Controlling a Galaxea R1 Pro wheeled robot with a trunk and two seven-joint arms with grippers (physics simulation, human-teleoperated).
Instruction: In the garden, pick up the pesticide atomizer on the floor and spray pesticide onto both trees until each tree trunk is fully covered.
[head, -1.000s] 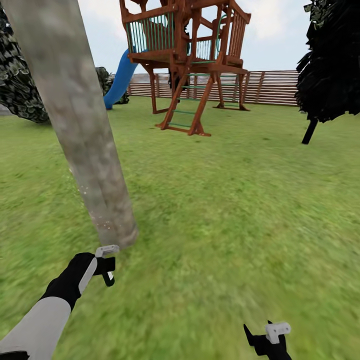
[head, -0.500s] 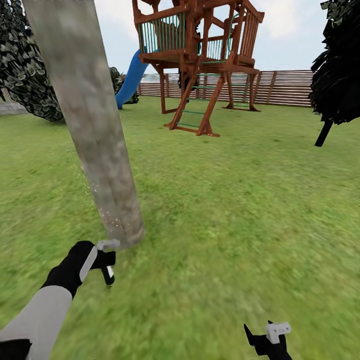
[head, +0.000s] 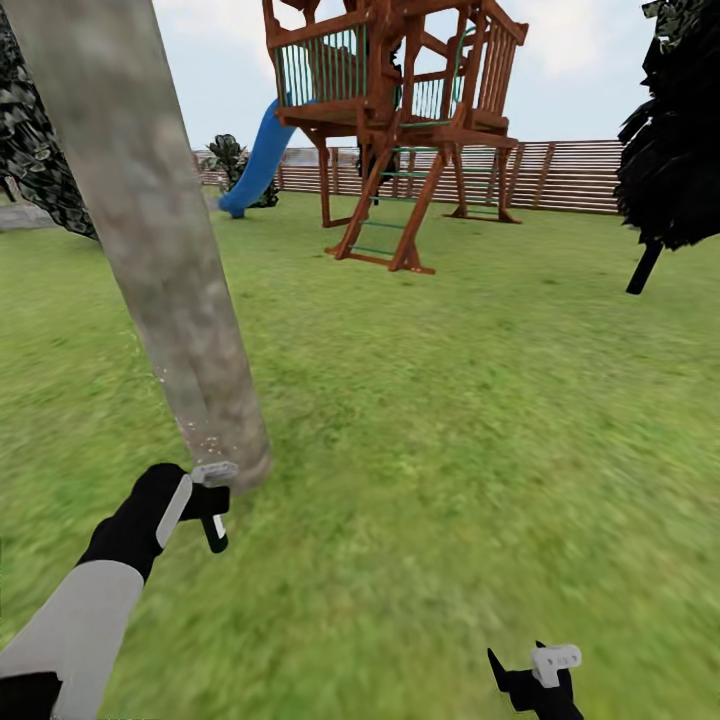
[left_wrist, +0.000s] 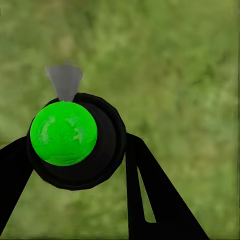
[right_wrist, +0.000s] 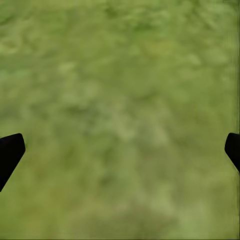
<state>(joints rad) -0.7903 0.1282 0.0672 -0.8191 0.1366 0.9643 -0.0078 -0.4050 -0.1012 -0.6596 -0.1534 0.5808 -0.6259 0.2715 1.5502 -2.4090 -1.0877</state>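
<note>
1. The pesticide atomizer (left_wrist: 70, 137) sits right in the left end effector (head: 210, 505): in the left wrist view its round black body with a bright green cap lies between the two black fingers (left_wrist: 150, 200), a grey nozzle cone poking out past it, and the fingers are closed against its sides.
2. In the head view that left end effector is at the lower left of the frame, just beside the foot of the tree trunk (head: 150, 230), with a small black-and-white piece hanging below it.
3. A scatter of whitish pesticide (head: 205, 440) specks dots the trunk's lower stretch, just above the end effector.
4. The trunk itself leans from the upper left of the frame down to the grass floor (head: 450, 450), grey-brown and mottled.
5. Against half a second ago, the trunk and the left end effector both sit a touch further left and higher in the frame, while the play tower barely shifts; the specks cling to about the same low band of bark.
6. The right end effector (head: 535, 680) is at the bottom right edge, fingers spread wide; its wrist view has the two black tips at opposite edges with grass between them.
7. Further out: a wooden play tower (head: 400, 120) with a blue slide (head: 255, 160), a slatted fence (head: 560, 175) behind, and a dark-leaved tree (head: 680, 130) at the right edge.
8. No readable writing or brand anywhere.
</note>
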